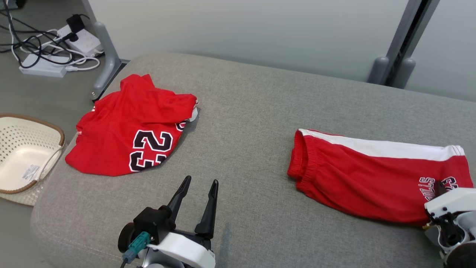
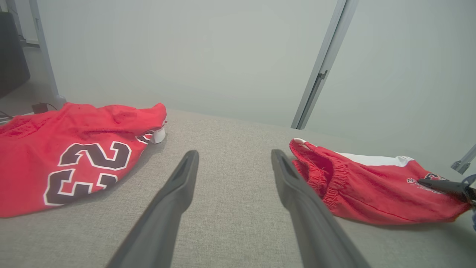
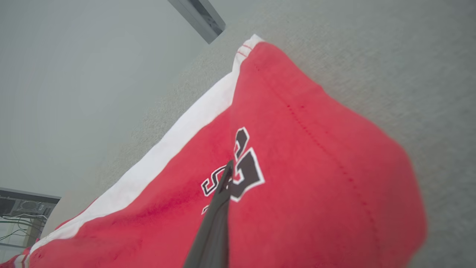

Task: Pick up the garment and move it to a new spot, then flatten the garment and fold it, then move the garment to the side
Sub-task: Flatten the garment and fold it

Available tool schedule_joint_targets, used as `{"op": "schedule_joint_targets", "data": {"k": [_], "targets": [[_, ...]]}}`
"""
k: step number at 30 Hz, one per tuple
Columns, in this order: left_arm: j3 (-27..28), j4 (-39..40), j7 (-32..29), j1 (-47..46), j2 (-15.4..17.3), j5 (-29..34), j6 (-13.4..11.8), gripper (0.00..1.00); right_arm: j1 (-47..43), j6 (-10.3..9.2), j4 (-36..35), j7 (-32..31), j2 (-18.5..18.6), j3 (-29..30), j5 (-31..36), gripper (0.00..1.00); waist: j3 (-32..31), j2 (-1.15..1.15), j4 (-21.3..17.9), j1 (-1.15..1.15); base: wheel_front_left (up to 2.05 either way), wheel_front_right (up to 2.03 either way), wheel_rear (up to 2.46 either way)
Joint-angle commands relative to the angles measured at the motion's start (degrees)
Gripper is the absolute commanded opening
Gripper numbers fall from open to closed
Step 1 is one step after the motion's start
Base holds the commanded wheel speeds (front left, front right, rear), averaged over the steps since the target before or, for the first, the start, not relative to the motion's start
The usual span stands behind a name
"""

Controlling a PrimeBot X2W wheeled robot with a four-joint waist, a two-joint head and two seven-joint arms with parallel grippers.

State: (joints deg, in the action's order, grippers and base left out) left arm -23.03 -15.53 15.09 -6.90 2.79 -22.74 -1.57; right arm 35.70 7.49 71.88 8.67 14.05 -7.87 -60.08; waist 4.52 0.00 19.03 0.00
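A red garment, a pair of shorts [image 1: 364, 175] with a white side stripe and black lettering, lies flat at the right of the grey padded surface [image 1: 253, 111]. My right gripper [image 1: 441, 187] is shut on the shorts' leg end by the lettering. In the right wrist view one dark finger lies on top of the cloth [image 3: 316, 167], with the gripper [image 3: 228, 167] pinched into it. My left gripper [image 1: 201, 181] hovers open and empty near the front edge, between the two garments. In the left wrist view its fingers [image 2: 234, 154] frame bare surface, with the shorts [image 2: 372, 186] to the right.
A crumpled red jersey [image 1: 126, 130] with a black 23 lies at the left, also in the left wrist view [image 2: 55, 149]. A cream perforated basket [image 1: 22, 156] sits on the floor at the left. Power strips and cables [image 1: 55, 48] lie behind. Grey metal posts [image 1: 106, 48] [image 1: 394, 56] stand at the back.
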Motion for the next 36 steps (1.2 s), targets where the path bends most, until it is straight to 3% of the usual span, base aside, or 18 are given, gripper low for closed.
{"op": "schedule_joint_targets", "data": {"k": [1, 17, 29, 36], "targets": [[0.1, -0.2, 0.1, 0.7, 0.2, 0.4, 0.2, 1.0, -1.3, 0.01, 0.4, 0.9, 0.4, 0.4, -0.5, 0.0, -1.6, 0.0, -1.4, 0.0, 0.0, 0.0, 0.0], [-0.5, 0.0, 0.1, 2.2, 0.2, -0.5, -0.1, 1.0, -7.1, 0.01, 2.0, 5.1, 2.5, 2.4, 1.1, 0.0, -5.1, 0.0, -3.5, 0.0, 0.0, 0.0, 0.0], [-0.2, 0.3, 0.1, 2.0, 0.2, -0.9, -0.4, 1.0, -2.1, 0.01, -2.1, 6.7, 1.3, -2.0, 12.0, 0.0, -6.4, 0.0, -2.6, 0.0, 0.0, 0.0, 0.0], [0.1, 0.2, 0.1, 2.3, 0.2, -0.9, -0.2, 1.0, -3.2, 0.01, -10.0, 6.6, -3.1, -1.5, 21.2, 0.0, -6.8, 0.0, -1.3, 0.0, 0.0, 0.0, 0.0]]}}
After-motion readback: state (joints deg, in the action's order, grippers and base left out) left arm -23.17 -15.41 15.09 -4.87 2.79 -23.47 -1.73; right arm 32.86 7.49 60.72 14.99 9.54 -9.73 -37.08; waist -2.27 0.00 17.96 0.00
